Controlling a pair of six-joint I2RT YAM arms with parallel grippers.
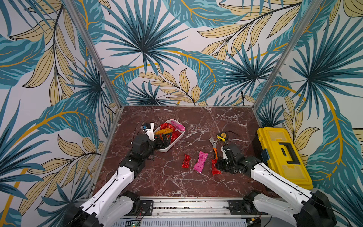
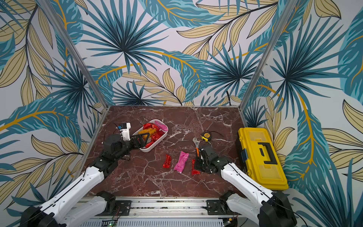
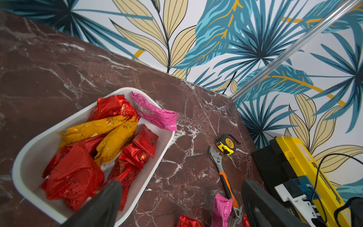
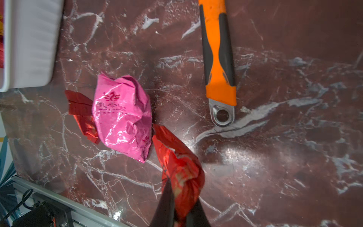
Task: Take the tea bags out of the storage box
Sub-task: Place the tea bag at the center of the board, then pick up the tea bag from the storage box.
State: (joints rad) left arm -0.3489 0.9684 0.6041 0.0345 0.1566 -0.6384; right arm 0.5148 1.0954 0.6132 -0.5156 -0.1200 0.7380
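Observation:
The white storage box [image 1: 165, 150] [image 2: 149, 149] stands at the back left of the marble table. It holds several tea bags: red [image 3: 72, 175], orange [image 3: 115, 139], and a pink one [image 3: 155, 114] lying over the rim. My left gripper [image 1: 165, 140] [image 3: 180, 184] hangs open over the box's near wall, one finger above the red bags and the other outside the box. A red tea bag [image 1: 186, 161] and a pink one [image 1: 200, 162] [image 4: 121, 116] lie on the table. My right gripper [image 1: 218, 167] [image 4: 182, 196] is shut on another red tea bag [image 4: 176, 157] that touches the table.
A big yellow toolbox [image 1: 282, 155] stands along the right edge. An orange-handled wrench [image 1: 215, 149] [image 4: 218, 49] and a yellow tape measure [image 1: 223, 136] lie just behind the right gripper. Leaf-patterned walls close in three sides.

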